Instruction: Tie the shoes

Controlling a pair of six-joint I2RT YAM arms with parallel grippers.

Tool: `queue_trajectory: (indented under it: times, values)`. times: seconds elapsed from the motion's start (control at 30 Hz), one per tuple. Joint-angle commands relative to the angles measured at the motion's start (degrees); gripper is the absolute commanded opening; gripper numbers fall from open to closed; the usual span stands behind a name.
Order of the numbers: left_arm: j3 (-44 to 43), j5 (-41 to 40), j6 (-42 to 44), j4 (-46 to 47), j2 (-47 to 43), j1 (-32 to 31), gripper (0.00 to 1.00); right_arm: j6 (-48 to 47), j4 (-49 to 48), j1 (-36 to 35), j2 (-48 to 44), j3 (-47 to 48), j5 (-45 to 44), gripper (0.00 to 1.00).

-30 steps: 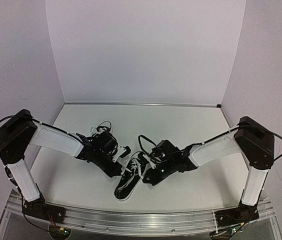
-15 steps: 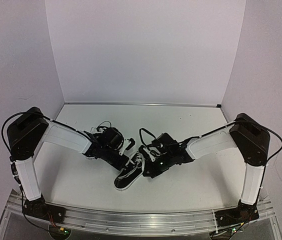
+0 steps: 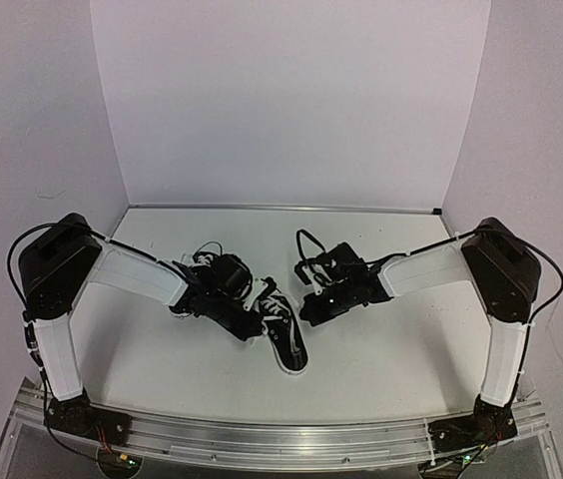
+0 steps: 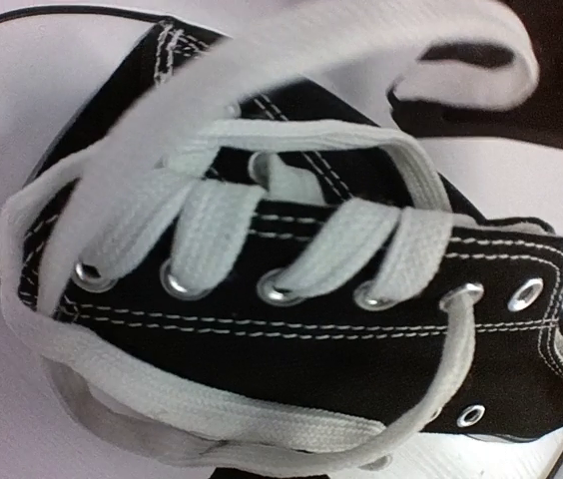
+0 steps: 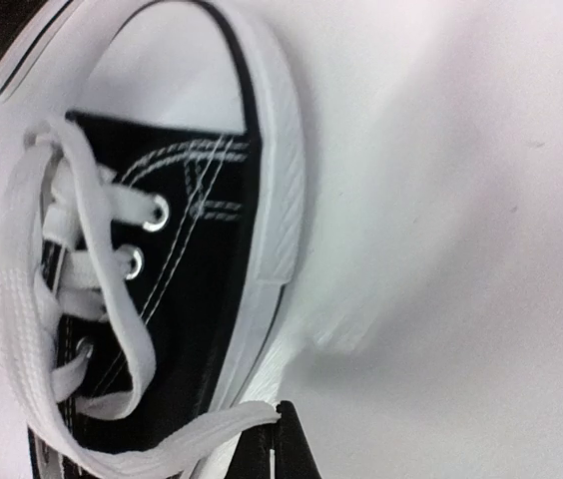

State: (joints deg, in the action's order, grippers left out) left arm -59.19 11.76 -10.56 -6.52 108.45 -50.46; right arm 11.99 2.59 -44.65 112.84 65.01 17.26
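The shoe (image 3: 286, 339) lies mid-counter, somewhat toward the near edge, with its toe pointing at that edge. My two hands are at its heel end. My right hand (image 5: 280, 431) seems to be closed on the lace (image 5: 192, 431): in the wrist view the flat white band runs straight into the dark fingertip and stops there. Only the tips of the fingers of my left hand (image 3: 252, 321) are in its own camera's view, at the bottom edge, so I cannot tell whether it is gripping anything. That camera also shows a loose strand (image 4: 291, 50) sweeping, blurred, across the top of the shoe above the eyelets (image 4: 281, 287).

I judge the step in hand to be drawing the two ends apart to make the first crossing. To do it well, I should:
- pull my right hand low and outward toward the right edge of the counter (image 3: 391, 359), so the band does not twist;
- match it with the left hand, so the shoe does not swing or slide;
- pull gently, because the shoe looks light and nothing pins it down.

I cannot make out a second shoe with any certainty.
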Motion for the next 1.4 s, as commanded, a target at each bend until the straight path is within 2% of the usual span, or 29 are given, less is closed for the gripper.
queue_trajectory:
  times: [0.0,0.1,0.47,0.63,0.83,1.1,1.37]
  values:
    - [1.4,0.9,-1.0,1.8,-5.9,1.5,0.00,-0.4,-2.1,0.3,-3.1,0.6,-2.8,0.00]
    - [3.2,0.7,-1.9,1.4,-10.1,4.4,0.00,0.7,-1.0,1.0,-7.8,-1.7,-3.6,0.00]
    - [6.0,-8.2,-5.1,-4.4,-26.8,11.0,0.00,4.9,0.5,8.9,-27.3,-10.3,-14.2,0.00]
    - [9.1,-11.1,-8.1,-6.0,-31.7,13.6,0.00,7.9,1.5,10.0,-29.8,-13.5,-14.0,0.00]
    - [13.6,-18.3,-14.4,-10.4,-35.6,14.6,0.00,14.1,2.1,10.1,-33.4,-19.6,-16.9,0.00]
    - [22.3,-19.1,-24.9,-8.2,-38.3,14.7,0.00,30.0,3.7,10.7,-37.6,-25.8,-26.9,0.00]
    - [24.7,-27.7,-34.9,-14.4,-42.3,14.8,0.00,42.5,7.3,12.3,-38.6,-29.4,-32.2,0.00]
